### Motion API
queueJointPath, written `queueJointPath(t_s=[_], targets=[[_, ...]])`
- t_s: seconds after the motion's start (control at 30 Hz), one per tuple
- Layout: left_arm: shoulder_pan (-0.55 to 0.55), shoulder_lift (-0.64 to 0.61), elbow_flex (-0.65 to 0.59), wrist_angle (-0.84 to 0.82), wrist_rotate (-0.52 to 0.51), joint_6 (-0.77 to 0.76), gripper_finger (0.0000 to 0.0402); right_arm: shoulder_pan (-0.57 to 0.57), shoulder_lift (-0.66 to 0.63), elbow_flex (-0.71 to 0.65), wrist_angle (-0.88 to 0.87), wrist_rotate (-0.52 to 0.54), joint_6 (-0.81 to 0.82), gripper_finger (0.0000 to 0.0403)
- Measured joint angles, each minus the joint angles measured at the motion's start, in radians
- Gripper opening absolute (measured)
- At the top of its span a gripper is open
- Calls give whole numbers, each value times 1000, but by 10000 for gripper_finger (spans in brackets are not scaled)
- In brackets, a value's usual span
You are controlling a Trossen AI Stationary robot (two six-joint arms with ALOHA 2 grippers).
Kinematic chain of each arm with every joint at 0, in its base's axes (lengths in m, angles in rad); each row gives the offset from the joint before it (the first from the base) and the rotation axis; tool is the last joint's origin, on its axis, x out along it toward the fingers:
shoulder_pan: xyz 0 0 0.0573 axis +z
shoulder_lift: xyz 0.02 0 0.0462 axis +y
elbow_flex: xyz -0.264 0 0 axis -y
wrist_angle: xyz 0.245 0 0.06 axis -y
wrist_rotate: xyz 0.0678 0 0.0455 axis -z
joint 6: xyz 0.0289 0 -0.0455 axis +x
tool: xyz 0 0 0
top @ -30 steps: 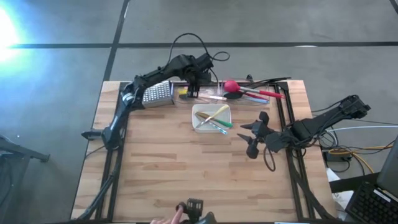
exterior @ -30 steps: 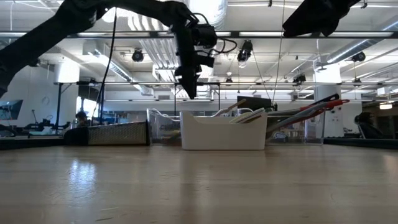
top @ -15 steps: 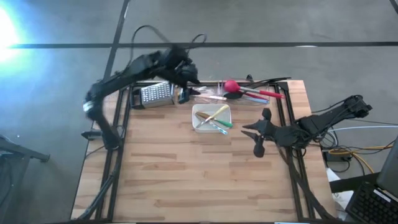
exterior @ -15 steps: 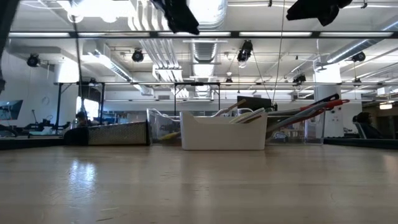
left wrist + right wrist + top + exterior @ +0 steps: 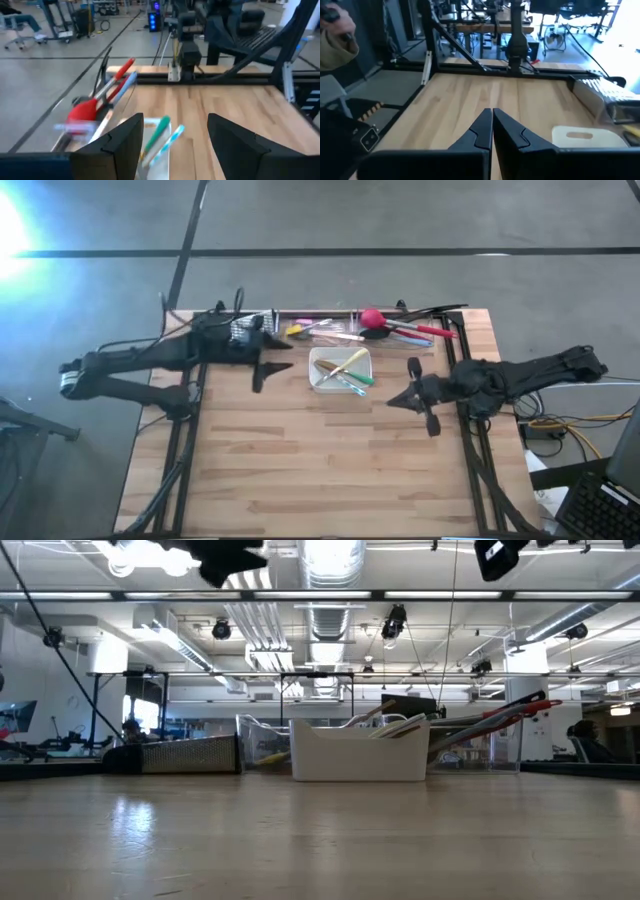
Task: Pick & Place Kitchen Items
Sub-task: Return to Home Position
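A white tray (image 5: 322, 358) in the middle of the table holds yellow and green sticks (image 5: 347, 369). Behind it, a clear bin (image 5: 300, 320) at the far edge holds a red spatula (image 5: 372, 318) and other long-handled utensils (image 5: 420, 330). My left gripper (image 5: 272, 365) hangs open above the table, left of the tray, pointing level toward it with nothing between its fingers (image 5: 115, 145). My right gripper (image 5: 393, 399) hangs shut and empty right of the tray, its fingers (image 5: 482, 127) closed together. In the low view both grippers, the left (image 5: 225, 558) and the right (image 5: 497, 555), show high above the table.
A steel box grater (image 5: 243, 330) lies at the far left, partly under my left arm. Bare wooden table (image 5: 320, 470) stretches across the near half. A person's sleeve and hand (image 5: 335, 30) show beyond the table in the right wrist view.
My left gripper has swung away from the clear bin at the far edge, toward the table's left and near side, tipping from pointing down to level. It stays open and empty. My right gripper has shut and turned, staying right of the tray.
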Motion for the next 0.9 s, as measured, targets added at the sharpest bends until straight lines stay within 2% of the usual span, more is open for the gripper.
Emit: queueJointPath(t_s=[0.1, 0.3, 0.43, 0.57, 0.67, 0.9], targets=[[-21, -110, -131, 56, -54, 20, 227, -39, -78, -57, 2, -47, 12, 8], [-55, -304, -380, 338, -106, 79, 227, -55, -299, -181, 3, -122, 2, 8], [-54, -395, -496, 444, -126, 79, 227, -55, -461, -258, 1, -105, -68, 8], [-54, -462, -567, 452, -145, 65, 227, -55, -584, -317, 1, -82, -155, 8], [-54, -491, -608, 450, -145, 63, 227, -55, -651, -355, 1, -81, -162, 8], [-54, -497, -711, 449, -145, 61, 227, -55, -713, -426, 2, -79, -152, 8]])
